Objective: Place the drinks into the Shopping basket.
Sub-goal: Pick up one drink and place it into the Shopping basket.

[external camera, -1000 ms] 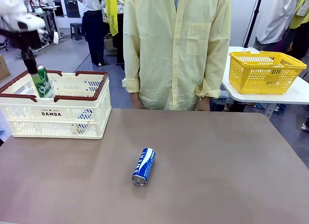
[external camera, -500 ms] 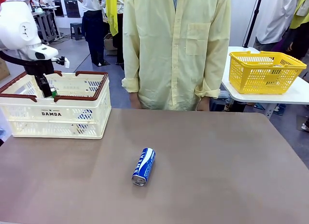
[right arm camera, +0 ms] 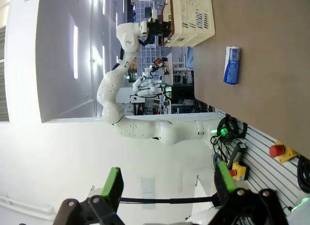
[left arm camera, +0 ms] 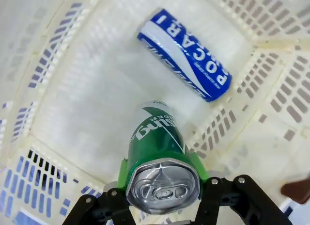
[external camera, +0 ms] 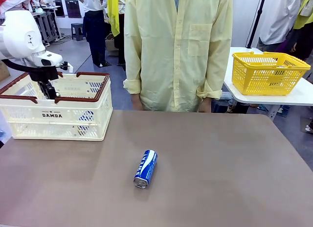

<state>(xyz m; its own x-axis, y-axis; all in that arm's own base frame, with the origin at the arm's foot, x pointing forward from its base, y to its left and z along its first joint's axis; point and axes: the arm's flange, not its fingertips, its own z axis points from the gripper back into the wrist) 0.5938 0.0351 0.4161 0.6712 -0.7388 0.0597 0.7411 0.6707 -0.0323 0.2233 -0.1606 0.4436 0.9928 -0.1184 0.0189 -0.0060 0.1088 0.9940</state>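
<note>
Front view: my left gripper (external camera: 48, 91) is down inside the Shopping basket (external camera: 73, 117), which sits on the table (external camera: 220, 178) at its far left. I can't make out the fingers' load from here, the rim hides it. A loose blue can (external camera: 145, 169) lies on its side near the middle of the table, well apart from the basket. A person in a pale yellow shirt (external camera: 178, 46) stands at the far edge. A yellow mesh basket (external camera: 268, 73) sits on a white side table on the right.

Left wrist view: my left gripper (left arm camera: 162, 175) is clenched on a green can (left arm camera: 157, 147), green pads (left arm camera: 122, 170) on both sides, the can's top facing the camera. It hangs above the Shopping basket floor (left arm camera: 82, 99). A second blue can (left arm camera: 184, 54) lies flat on that floor, close to a perforated wall.

Right wrist view: my right gripper (right arm camera: 168, 183) is released, jaws wide, nothing between them, far from the table. The picture is rolled sideways; the loose blue can (right arm camera: 232, 65) lies on the tabletop and the Shopping basket (right arm camera: 190, 16) is beyond it.
</note>
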